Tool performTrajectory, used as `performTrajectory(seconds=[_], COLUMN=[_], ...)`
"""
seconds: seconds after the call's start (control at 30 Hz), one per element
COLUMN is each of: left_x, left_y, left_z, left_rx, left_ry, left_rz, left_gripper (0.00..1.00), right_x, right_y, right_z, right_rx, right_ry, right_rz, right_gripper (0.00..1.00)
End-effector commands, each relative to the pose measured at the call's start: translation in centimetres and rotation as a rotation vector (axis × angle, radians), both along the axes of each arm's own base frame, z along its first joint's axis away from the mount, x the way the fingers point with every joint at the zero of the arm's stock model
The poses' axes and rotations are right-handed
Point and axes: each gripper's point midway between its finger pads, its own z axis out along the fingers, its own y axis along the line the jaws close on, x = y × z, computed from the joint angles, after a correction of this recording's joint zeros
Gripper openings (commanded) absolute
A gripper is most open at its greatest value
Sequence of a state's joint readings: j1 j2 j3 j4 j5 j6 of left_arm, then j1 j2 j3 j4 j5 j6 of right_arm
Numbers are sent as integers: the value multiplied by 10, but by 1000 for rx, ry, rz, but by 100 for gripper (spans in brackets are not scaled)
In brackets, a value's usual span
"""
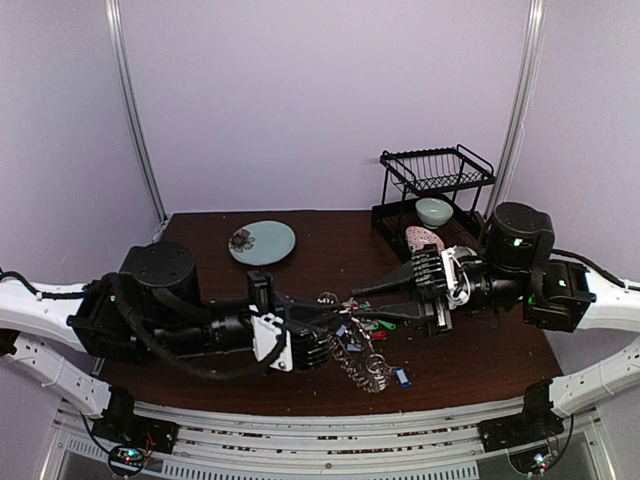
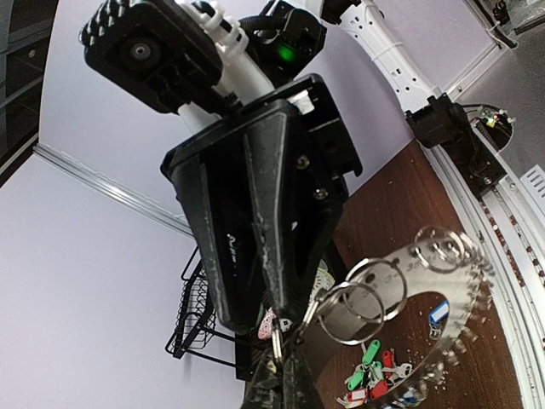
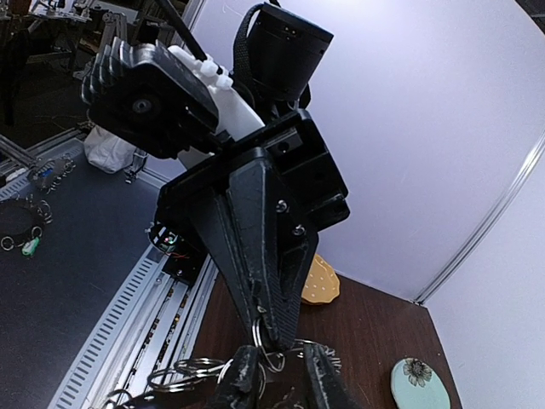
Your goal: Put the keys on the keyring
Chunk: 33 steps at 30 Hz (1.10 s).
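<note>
The keyring [image 1: 366,366] is seen just beside the left jaws, on their near side. Loose keys [image 1: 380,324] with green and red tags are spread on the bench [image 1: 480,355] between the left jaws and the right jaws.

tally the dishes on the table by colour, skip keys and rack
Teal: 2, the flat flowered dish and the small bowl under the rack top tier.
Pink: 1, the patterned dish at the rack's front.
Yellow: 1, the scalloped dish.
Total: 4
</note>
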<state>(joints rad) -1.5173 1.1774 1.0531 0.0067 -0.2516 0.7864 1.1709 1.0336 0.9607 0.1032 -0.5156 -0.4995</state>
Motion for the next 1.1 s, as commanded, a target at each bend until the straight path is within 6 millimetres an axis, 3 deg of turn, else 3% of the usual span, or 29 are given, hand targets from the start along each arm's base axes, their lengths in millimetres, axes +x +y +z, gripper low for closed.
performTrajectory(seconds=[0.0, 0.27, 0.33, 0.43, 0.57, 0.6, 0.63, 0.67, 0.73, 0.87, 1.07], left_x=[3, 4, 6, 6, 14, 18, 21, 21, 19, 17, 5], left_y=[0, -3, -4, -5, 1, 4, 7, 9, 14, 14, 1], left_z=[34, 35, 35, 32, 39, 43, 44, 43, 41, 37, 39], left_rx=[-108, -120, -112, -97, -146, -171, -194, -211, -254, -277, -307], left_ry=[15, 45, 47, 50, 100, 126, 157, 182, 202, 185, 182], left_rz=[17, 25, 33, 35, 51, 51, 40, 19, -16, -38, -123], left_gripper=[0, 0, 0, 0, 0, 1, 14, 22, 28, 31, 26], right_x=[-2, 1, 1, 2, 10, 12, 12, 9, -4, -11, -19], right_y=[1, 5, 5, 3, 2, 1, -1, -4, -11, -16, -21], right_z=[11, 3, 4, 10, 8, 8, 10, 16, 27, 46, 60], right_rx=[13, -20, -19, -1, 8, 20, 41, 86, 181, 295, 460], right_ry=[-24, -33, -32, -25, -16, -11, 0, 8, 31, 69, 159], right_rz=[0, -19, -24, -31, -85, -96, -98, -75, 4, 59, 144], right_gripper=[19, 22, 17, 0, 0, 0, 0, 0, 0, 0, 0])
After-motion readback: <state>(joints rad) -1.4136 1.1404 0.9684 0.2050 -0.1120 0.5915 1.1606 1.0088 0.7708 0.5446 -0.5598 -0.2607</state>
